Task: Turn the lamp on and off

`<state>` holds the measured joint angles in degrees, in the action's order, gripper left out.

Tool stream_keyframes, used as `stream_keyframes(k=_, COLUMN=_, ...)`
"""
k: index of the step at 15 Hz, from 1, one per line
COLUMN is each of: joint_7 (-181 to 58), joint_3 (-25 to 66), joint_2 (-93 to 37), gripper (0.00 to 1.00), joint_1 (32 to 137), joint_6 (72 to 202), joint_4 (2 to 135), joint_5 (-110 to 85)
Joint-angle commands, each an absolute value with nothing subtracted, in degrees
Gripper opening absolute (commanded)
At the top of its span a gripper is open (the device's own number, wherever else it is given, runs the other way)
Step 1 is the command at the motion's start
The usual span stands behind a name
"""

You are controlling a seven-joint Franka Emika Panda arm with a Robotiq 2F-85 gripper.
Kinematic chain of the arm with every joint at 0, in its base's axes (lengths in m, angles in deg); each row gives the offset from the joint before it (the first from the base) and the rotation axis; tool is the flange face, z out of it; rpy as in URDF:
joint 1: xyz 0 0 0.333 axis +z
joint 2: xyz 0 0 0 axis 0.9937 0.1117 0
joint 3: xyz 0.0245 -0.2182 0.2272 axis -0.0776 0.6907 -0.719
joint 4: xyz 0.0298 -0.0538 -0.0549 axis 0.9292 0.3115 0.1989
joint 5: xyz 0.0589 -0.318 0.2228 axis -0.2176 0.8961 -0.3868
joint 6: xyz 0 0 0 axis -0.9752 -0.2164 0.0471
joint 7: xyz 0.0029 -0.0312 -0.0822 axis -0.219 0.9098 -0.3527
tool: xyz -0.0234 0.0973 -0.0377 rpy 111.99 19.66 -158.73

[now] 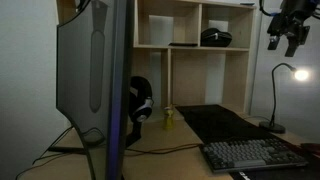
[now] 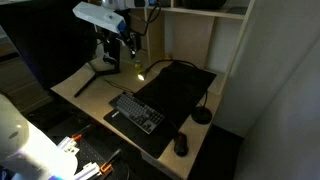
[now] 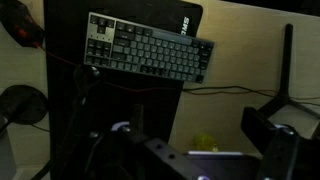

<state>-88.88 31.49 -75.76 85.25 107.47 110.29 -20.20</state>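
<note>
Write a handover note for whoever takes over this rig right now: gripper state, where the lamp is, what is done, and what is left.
Gripper: looks open, holds nothing, and hangs in the air above the lamp head without touching it.
Lamp: stands upright on the desk beside the black desk mat, behind the keyboard.
Done: the head glows in an exterior view, so the lamp appears to be on.
Left: switch it off. The switch itself is too small to make out, so find it before lowering the gripper.
</note>
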Motion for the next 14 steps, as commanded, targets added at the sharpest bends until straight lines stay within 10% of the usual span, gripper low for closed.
stream_keyframes(k=1, joint_7=-89.4, joint_3=30.4, joint_2=-75.5, gripper=1.00, joint_1=83.9, joint_6=107.2, joint_4=110.1, joint_5=-20.8)
stream_keyframes(k=14, joint_7=-61.5, joint_3=24.4, joint_2=-58.7, gripper=1.00, joint_1=80.6, joint_6=132.6, joint_4=109.7, joint_5=-25.3)
